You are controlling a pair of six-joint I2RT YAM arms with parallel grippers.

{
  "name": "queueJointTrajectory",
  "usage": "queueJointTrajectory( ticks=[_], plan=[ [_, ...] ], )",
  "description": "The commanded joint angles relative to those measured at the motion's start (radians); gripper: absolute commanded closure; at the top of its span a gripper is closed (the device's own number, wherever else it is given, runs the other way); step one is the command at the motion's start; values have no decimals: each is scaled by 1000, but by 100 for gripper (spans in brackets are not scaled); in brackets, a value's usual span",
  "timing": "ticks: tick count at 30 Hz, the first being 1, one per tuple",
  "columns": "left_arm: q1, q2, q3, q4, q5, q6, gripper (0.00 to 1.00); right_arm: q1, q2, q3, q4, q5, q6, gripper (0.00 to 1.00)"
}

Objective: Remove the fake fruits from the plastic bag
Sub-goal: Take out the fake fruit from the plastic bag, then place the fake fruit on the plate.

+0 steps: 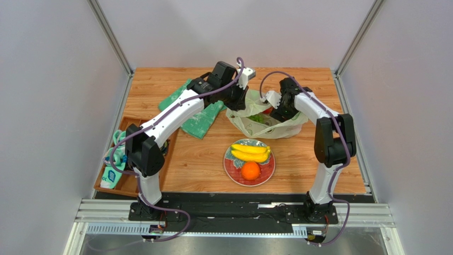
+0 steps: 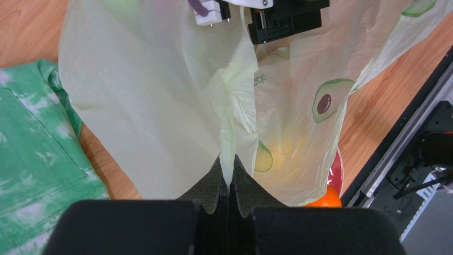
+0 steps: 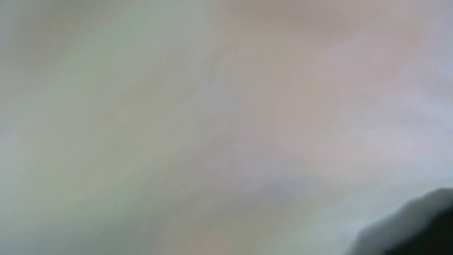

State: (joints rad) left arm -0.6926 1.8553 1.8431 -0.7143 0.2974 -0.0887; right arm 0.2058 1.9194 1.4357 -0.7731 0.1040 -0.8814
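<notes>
You hold the left pincer (image 2: 228,179) clenched on a fold of the plastic bag (image 1: 290,127), which sits on the surface (image 1: 202,164) behind the plate (image 1: 233,171) of banana bunch (image 1: 250,153) and orange (image 1: 250,170). Your right pincer (image 1: 274,109) is inside the bag; I cannot tell its grip.

blocked: plastic bag (image 1: 250,125) mouth, right claw (image 1: 274,109) seemingly inside | free: table (image 1: 308,159) beside plate (image 1: 229,169)

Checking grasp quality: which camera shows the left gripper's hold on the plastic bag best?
The left wrist view: the left gripper is shut on a fold of the plastic bag. The top view shows the left arm over the bag, fingers hidden. The right wrist view is only blur.
</notes>
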Motion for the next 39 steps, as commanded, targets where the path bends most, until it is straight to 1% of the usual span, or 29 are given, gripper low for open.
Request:
queueJointTrajectory(
  ticks=[1,2,4,5,8,12,13,15,16,18,20,21,22,24,25,26,27,29,32,33,37,39],
  plan=[
    [-1,16,50,9,-10,21,100,-5,-155,110,-66,-219,84,51],
    [-2,19,59,9,-12,23,100,-3,-196,123,-96,-290,94,51],
    [-1,24,64,7,-15,24,100,-3,-241,137,-115,-363,120,52],
    [-2,27,71,7,-15,26,100,-3,-291,131,-121,-432,128,52],
    [-1,30,77,9,-17,27,100,-3,-380,83,-108,-536,162,52],
    [-1,25,81,7,-23,27,100,-5,-479,-10,-42,-616,231,52],
    [-1,24,84,6,-23,27,100,-5,-493,-24,-28,-635,274,52],
    [-2,21,84,4,-26,33,100,-6,-535,-8,-31,-702,318,52],
    [-2,21,82,1,-32,33,100,-5,-551,27,-52,-725,364,52],
    [-1,18,84,1,-38,38,100,0,-600,60,-95,-806,387,52],
    [-1,16,81,-2,-38,38,100,27,-634,75,-217,-839,342,52],
    [-2,16,79,-4,-38,38,100,38,-675,59,-263,-839,311,52],
    [-1,15,80,-1,-37,38,100,49,-700,34,-350,-831,223,52],
    [-2,15,79,3,-38,40,100,69,-781,-87,-423,-807,139,51],
    [-1,15,77,4,-38,40,100,69,-804,-130,-428,-779,80,50],
    [-2,15,79,4,-40,41,100,70,-832,-229,-422,-765,55,50],
    [-1,15,82,6,-41,43,100,73,-855,-266,-399,-758,38,48],
    [-2,15,82,4,-41,46,100,104,-882,-355,-385,-728,-14,48],
    [-1,4,82,4,-47,52,100,162,-879,-444,-327,-693,-22,49],
    [-2,1,74,6,-50,53,100,176,-876,-468,-268,-687,-15,49],
    [-2,-16,53,6,-61,64,100,265,-830,-555,-128,-632,4,49],
    [-1,-27,41,4,-61,67,100,285,-780,-592,-65,-609,-13,50]
  ],
)
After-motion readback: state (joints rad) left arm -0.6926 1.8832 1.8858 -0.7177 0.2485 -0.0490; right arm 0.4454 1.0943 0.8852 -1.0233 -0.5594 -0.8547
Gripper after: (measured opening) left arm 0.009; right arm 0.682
